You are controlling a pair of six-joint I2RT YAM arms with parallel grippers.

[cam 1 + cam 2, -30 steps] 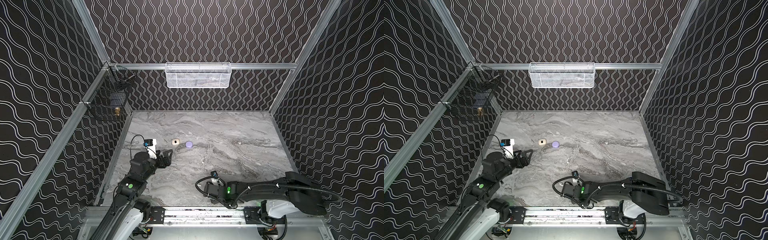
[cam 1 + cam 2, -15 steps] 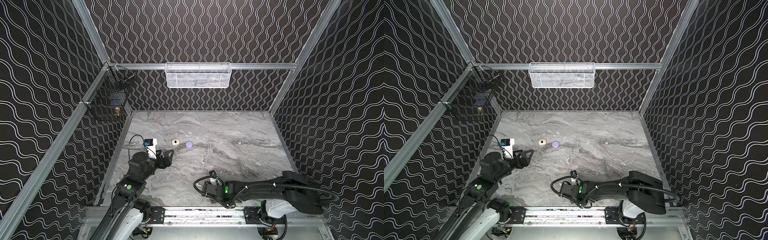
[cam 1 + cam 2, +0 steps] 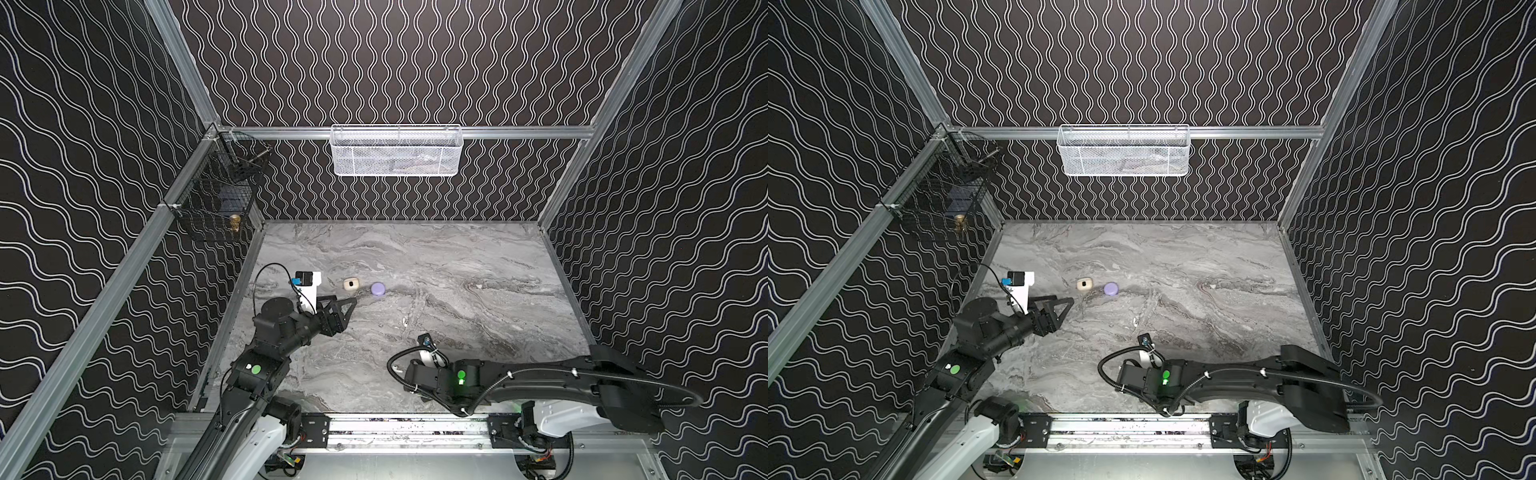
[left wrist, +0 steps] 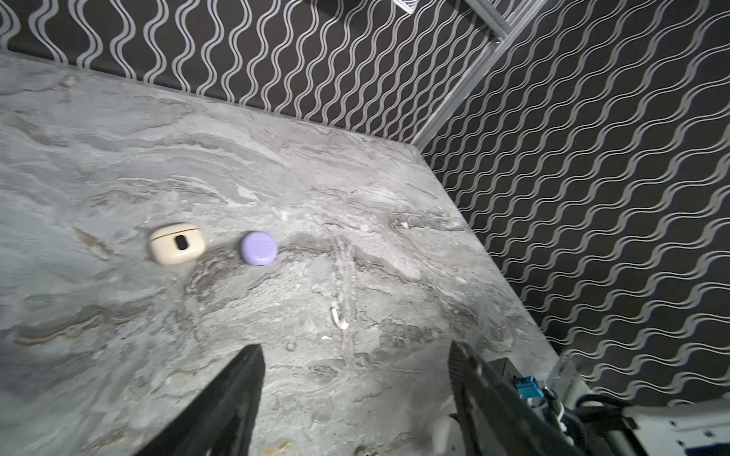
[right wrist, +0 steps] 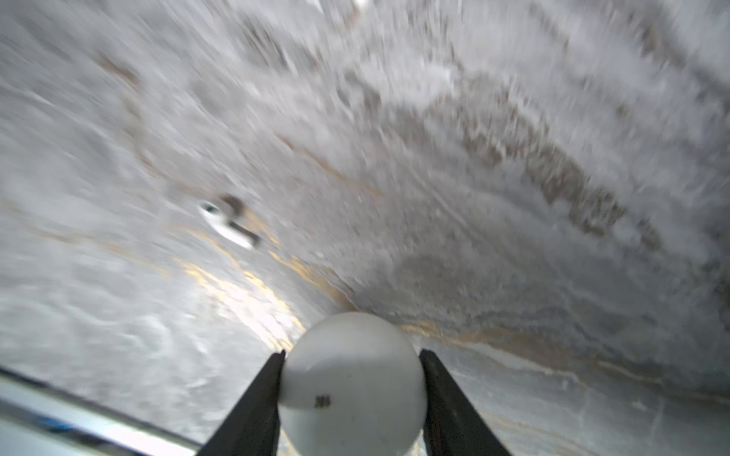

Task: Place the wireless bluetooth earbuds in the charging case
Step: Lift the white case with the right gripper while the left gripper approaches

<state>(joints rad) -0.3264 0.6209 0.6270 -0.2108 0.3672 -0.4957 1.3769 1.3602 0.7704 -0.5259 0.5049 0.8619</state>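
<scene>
A round white charging case [image 5: 351, 387] sits between the fingers of my right gripper [image 5: 352, 351], which is shut on it, low near the table's front edge. The arm hides those jaws in both top views. One white earbud [image 5: 227, 223] lies on the marble close to that case. Another white earbud [image 3: 403, 321] [image 3: 1135, 321] [image 4: 339, 319] lies mid-table. My left gripper [image 3: 345, 300] [image 3: 1064, 299] [image 4: 355, 347] hangs open and empty over the table. It is short of a shut cream case [image 3: 350, 284] [image 4: 177, 248] and a shut lavender case [image 3: 377, 289] [image 4: 258, 248].
A small pale earbud [image 3: 479, 286] lies further right on the marble. A white mesh basket [image 3: 397, 151] hangs on the back wall and a black wire basket [image 3: 216, 195] on the left wall. A metal rail [image 3: 407, 428] runs along the front edge.
My right arm has risen a little at the front of the table. The left arm has barely moved.
</scene>
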